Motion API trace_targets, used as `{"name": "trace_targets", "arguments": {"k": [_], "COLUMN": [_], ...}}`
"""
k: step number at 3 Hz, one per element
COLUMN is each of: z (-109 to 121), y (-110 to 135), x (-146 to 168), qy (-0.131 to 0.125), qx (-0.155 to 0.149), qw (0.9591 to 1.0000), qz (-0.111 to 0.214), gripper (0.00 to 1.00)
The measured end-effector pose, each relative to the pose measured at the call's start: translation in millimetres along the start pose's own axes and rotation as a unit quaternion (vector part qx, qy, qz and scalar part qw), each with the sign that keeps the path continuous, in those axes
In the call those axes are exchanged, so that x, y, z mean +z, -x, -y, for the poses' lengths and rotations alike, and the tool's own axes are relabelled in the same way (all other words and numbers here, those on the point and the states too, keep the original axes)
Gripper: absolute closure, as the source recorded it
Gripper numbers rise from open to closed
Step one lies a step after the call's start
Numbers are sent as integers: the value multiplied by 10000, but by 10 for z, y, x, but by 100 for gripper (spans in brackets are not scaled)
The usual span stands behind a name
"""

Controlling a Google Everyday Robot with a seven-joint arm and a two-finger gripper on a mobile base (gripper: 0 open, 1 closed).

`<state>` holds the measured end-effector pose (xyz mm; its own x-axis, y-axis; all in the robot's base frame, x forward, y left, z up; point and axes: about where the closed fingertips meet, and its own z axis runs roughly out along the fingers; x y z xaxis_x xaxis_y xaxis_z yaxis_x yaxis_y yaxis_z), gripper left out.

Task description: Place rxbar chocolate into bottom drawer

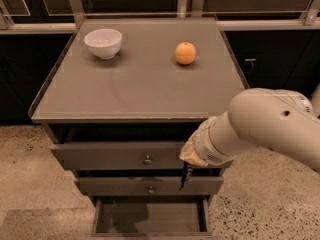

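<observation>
Just above the open bottom drawer (pixel 150 218), lowest of 3, the gripper (pixel 186 178) hangs in front of the cabinet (pixel 115 156). That drawer's floor looks bare. The rxbar chocolate is not plainly visible, perhaps within the gripper, whose hold I cannot tell. Lowering and release remain.

Smooth grey top (pixel 135 84); glossy white bowl (pixel 103 42); metal knobs (pixel 147 160); smooth pale arm (pixel 260 124); pale gripper (pixel 186 176) before the middle drawer (pixel 115 185).
</observation>
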<state>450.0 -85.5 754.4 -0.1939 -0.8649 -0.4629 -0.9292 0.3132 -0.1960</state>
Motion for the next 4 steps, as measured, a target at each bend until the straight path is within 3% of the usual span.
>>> {"name": "trace_targets", "arguments": {"k": [1,3,4], "z": [-71,-46,-189], "y": [-177,-156,-606], "x": [31,38,406], "qy": [-244,-392,-339], "qx": [284,293,840], "qw": [9993,9988,9959], "qz": [-53,24,-69], "gripper": [100,100,100]}}
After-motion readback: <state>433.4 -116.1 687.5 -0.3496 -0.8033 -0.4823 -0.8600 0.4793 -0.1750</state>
